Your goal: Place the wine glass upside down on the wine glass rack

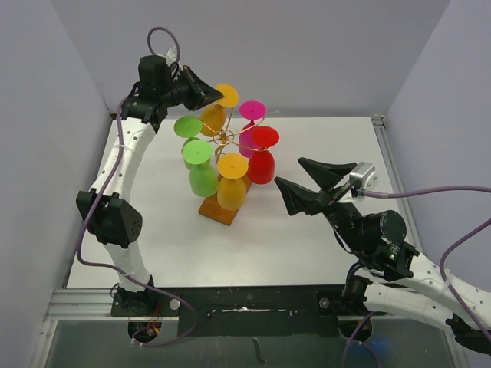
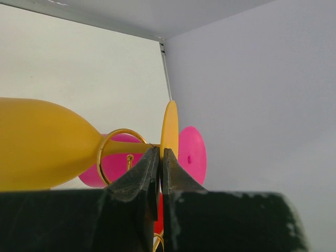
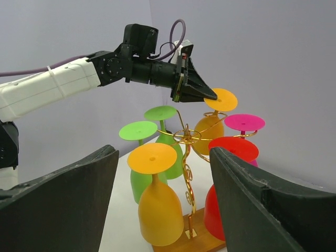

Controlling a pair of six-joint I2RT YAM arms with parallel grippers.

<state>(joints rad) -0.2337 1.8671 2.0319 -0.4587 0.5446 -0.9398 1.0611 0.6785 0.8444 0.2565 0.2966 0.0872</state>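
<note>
Last glass nearly hung
My left gripper (image 2: 160,157) pinches the yellow wine glass (image 1: 216,113) by its foot, stem inside a scroll of the wine glass rack (image 1: 224,139); only letting go remains. Right gripper (image 1: 311,184) gapes empty

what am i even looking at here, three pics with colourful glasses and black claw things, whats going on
Two robot arms are bolted at a table's near edge. One picture is from a camera overhead, the other two from a camera on each wrist. On the table stands a gold wire rack on a wooden base, with plastic wine glasses hanging upside down from it: two orange, two green, one pink, one red. The left gripper is at the foot of the far orange glass, jaws nearly closed. The right gripper holds nothing, jaws wide open.
</note>
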